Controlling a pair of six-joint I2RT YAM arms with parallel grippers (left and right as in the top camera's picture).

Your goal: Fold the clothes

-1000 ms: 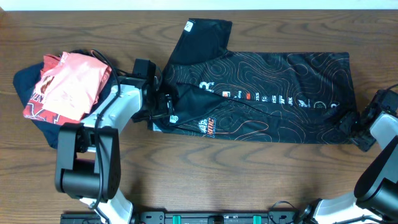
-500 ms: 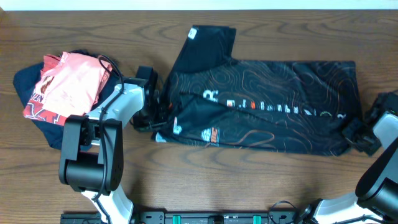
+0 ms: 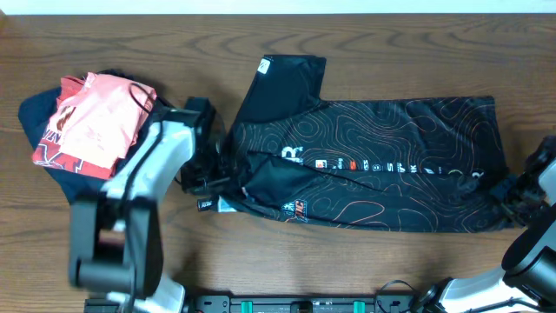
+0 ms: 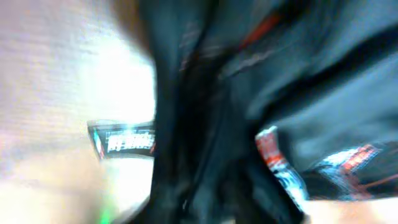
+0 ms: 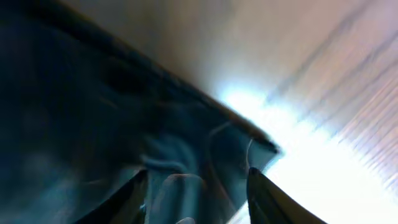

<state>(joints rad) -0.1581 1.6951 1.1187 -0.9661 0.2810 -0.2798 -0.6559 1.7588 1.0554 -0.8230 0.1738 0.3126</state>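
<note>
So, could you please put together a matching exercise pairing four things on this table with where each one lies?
Things:
1. black garment
2. salmon-pink shirt
3. navy-blue garment
4. right gripper

Places:
A. on top of the pile at the table's left end
B. at the black fabric's lower right corner
C. spread across the middle and right of the table
D. under the pink shirt

Pairs: 1-C, 2-A, 3-D, 4-B

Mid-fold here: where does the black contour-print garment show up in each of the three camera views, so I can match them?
Overhead: the black garment lies across the table's centre, sleeve pointing up.
Left wrist: blurred dark folds fill the right side, a black label at left.
Right wrist: its dark corner fills the left and bottom.
Shared landmark: the wooden table.
</note>
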